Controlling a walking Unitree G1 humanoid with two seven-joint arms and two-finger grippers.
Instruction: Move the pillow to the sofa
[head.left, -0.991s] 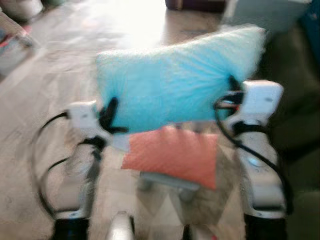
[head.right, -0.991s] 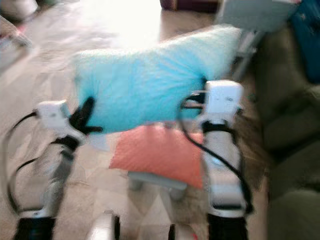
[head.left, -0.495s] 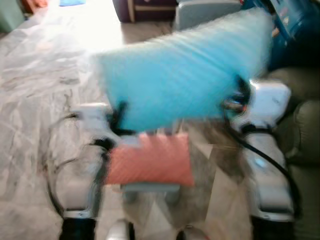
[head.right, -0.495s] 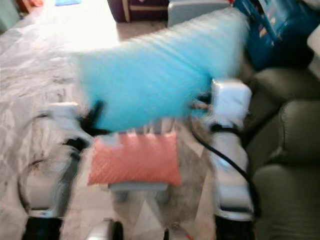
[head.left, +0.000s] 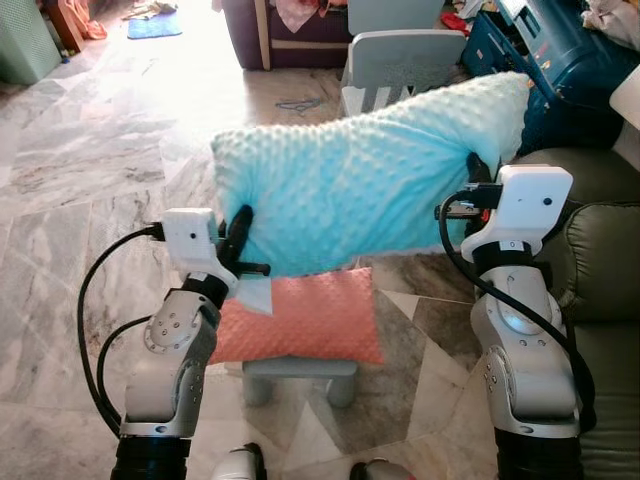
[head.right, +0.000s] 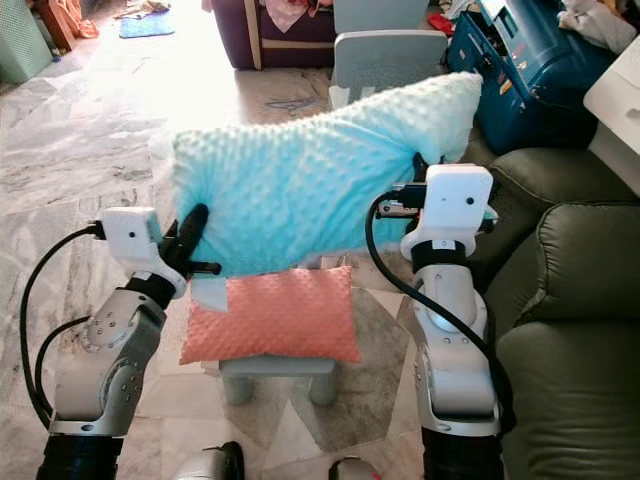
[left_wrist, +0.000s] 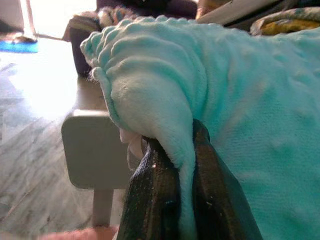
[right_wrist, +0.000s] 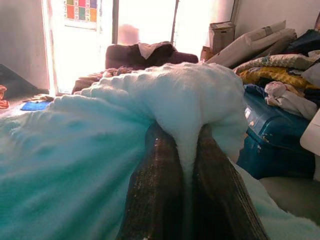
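A light blue bumpy pillow (head.left: 360, 180) hangs in the air in front of me, stretched between both arms. My left gripper (head.left: 238, 232) is shut on its lower left corner; the left wrist view shows the fabric pinched between the black fingers (left_wrist: 155, 200). My right gripper (head.right: 420, 185) is shut on the pillow's right end, with a fold squeezed between its fingers (right_wrist: 155, 190). The dark green sofa (head.right: 570, 330) lies to my right, beside the right arm.
An orange cushion (head.left: 300, 318) rests on a small grey stool (head.left: 298, 378) right below the pillow. Beyond it stand a grey chair (head.left: 400, 62) and a blue suitcase (head.left: 545, 60). Marble floor (head.left: 90, 160) opens to the left.
The whole view has swung to the right and sharpened, bringing more of the suitcase into sight. The pillow stays held between both grippers.
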